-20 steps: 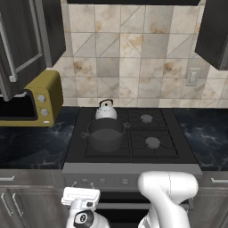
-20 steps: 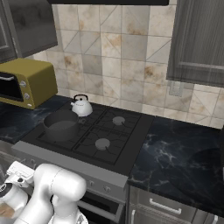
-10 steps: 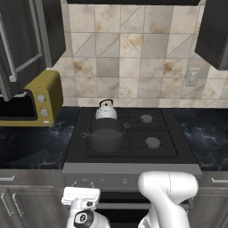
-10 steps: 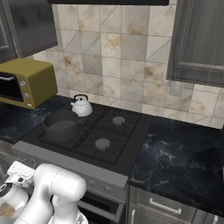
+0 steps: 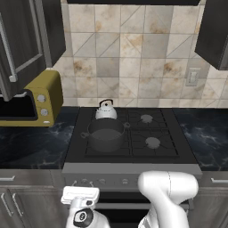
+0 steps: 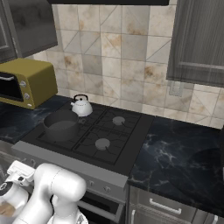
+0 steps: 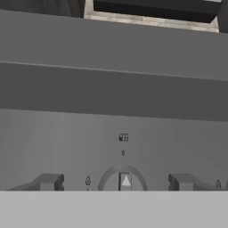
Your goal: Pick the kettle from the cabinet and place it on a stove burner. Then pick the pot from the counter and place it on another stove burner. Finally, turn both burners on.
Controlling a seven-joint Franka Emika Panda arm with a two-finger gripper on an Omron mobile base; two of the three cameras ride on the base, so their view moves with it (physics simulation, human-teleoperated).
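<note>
The kettle sat on the far left burner and the pot on the near left one; what remained was a small stiff stove knob, best pinched across its ridge. The gripper stood open around it, neighbouring knobs well apart, nothing obstructing

I see a yellow toaster oven sitting on the left, its dark door facing forward and two pale dials on its right side. Behind the stove runs a tiled wall in beige and grey, with a wall socket set into it on the right. Up close I see the grey stove front with a round knob marked by a white triangle.
</note>
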